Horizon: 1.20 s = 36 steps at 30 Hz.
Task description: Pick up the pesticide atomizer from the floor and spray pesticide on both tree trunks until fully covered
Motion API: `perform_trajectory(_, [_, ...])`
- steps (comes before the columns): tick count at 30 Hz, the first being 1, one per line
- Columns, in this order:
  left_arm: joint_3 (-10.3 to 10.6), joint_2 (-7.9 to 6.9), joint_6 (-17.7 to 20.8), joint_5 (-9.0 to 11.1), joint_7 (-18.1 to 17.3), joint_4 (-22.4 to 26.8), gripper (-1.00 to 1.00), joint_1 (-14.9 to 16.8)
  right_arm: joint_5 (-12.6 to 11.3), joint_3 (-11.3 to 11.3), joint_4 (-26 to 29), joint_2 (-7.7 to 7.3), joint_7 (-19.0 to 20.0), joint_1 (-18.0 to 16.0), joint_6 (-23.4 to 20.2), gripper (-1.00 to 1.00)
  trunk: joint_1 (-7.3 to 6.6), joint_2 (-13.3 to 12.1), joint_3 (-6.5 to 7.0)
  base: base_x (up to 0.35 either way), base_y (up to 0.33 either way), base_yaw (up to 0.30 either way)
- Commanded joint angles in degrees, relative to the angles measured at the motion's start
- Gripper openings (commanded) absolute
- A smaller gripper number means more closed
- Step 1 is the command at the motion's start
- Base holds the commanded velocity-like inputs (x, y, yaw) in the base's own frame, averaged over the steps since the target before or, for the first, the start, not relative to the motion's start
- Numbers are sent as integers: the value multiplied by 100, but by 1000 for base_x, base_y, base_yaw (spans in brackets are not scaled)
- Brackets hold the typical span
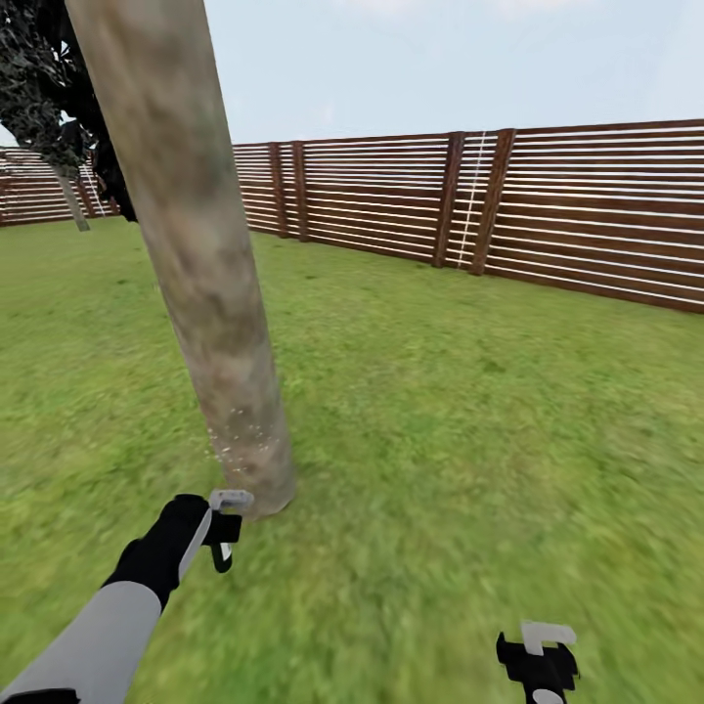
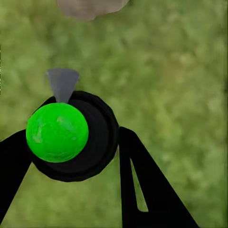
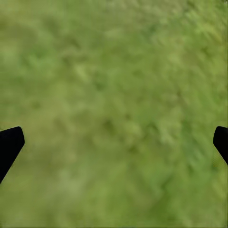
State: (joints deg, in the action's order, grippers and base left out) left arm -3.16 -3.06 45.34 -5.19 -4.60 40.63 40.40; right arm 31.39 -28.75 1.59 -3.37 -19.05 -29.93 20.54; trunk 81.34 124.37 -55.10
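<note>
Gripping the pesticide atomizer [image 2: 71, 137] in my left pincer [image 1: 225, 533] just beside the tree trunk [image 1: 210, 293]. My right pincer [image 1: 543, 665] hangs released over grass, well apart from that trunk.

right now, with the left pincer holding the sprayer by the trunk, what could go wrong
1. White flecks show only low on the tree trunk, so the upper part may stay uncovered.
2. The left pincer sits close to the trunk base, so a swing could bump it.
3. The pesticide atomizer nozzle looks aimed near the ground, which may waste spray on the grass.

Bright flat daylight, no clear shadows; grass [image 1: 469, 411] soft, perhaps motion-blurred near edges.
</note>
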Motion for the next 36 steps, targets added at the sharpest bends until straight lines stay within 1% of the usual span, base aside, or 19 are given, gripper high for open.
perform_trajectory(1, [-18,27,-56,-67,-29,6,-100,3,60,-45,-10,-2,-20,-4,20,100,1,2,-5,198,-178,134])
perform_trajectory(4, [-18,45,-154,-47,204,6,-100,3,60,-45,-10,-1,-20,-4,20,100,1,2,-5,211,-196,32])
perform_trajectory(7, [-18,45,-161,-40,267,6,-100,3,60,-43,-10,8,-20,-4,20,100,1,2,-5,198,-216,5])
perform_trajectory(17, [-18,44,-157,-43,271,6,-100,3,60,-43,-10,11,-20,-4,20,100,1,2,-5,37,-268,11])
perform_trajectory(23, [-18,43,-157,-44,271,9,-100,3,60,-44,-10,11,-20,-4,20,100,1,2,-5,8,-276,221])
perform_trajectory(28, [-26,35,-157,-44,275,11,-100,3,60,-43,-10,11,-20,-4,20,100,1,2,-5,106,-276,253])
perform_trajectory(36, [-24,43,-157,-42,275,15,-100,3,68,-48,-10,-23,-28,1,20,100,1,2,-5,70,-274,26])
